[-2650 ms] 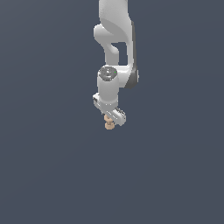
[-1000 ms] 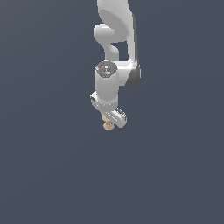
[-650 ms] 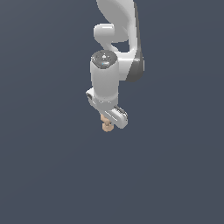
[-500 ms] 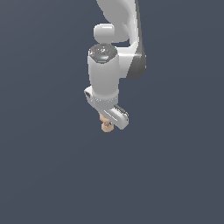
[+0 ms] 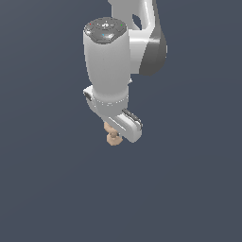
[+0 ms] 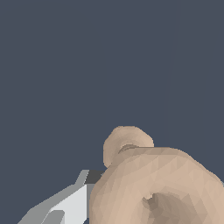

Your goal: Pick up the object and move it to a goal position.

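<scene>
Peach-tan, the object (image 5: 113, 136) pokes out just beneath the white gripper (image 5: 116, 132), pinched in its fingers (image 6: 70, 203); only plain dark grey lies around, no writing.

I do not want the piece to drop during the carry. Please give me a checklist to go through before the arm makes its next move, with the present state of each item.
1. The tan spool-like piece is off any surface, hanging under the gripper: ok.
2. One finger touches the piece in the wrist view: ok.
3. The second finger also presses on it: cannot tell, the piece hides it.
4. The grip is centred on the narrow waist: cannot tell.
5. Space around the arm shows no obstacle in the exterior view: ok.
6. Goal position marked in either view: not ok, none is visible.
</scene>
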`<state>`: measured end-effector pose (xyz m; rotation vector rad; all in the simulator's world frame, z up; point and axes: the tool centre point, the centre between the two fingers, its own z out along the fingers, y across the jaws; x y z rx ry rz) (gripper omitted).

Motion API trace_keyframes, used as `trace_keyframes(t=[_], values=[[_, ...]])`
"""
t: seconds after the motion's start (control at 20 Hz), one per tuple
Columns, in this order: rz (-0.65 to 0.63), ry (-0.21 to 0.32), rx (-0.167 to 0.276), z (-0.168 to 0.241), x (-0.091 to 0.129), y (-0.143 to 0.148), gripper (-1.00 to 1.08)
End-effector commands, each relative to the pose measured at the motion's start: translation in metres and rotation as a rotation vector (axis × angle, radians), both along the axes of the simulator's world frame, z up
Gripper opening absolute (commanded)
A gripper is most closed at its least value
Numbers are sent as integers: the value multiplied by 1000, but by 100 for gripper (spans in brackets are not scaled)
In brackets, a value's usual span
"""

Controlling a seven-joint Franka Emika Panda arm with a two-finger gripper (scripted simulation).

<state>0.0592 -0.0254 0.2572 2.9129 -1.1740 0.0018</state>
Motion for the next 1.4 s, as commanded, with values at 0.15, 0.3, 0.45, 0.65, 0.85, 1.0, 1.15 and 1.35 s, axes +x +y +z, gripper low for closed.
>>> trace_keyframes(t=[0.15,0.3,0.45,0.65,0.85,1.0,1.15,1.35], values=[[0,1,0,28,20,-1,-100],[0,1,0,41,30,-2,-100],[1,1,1,53,39,-3,-100],[1,1,1,67,49,-3,-100],[1,1,1,79,59,-4,-100],[1,1,1,87,65,-4,-100],[1,1,1,94,70,-5,-100],[1,1,1,101,76,-5,-100]])
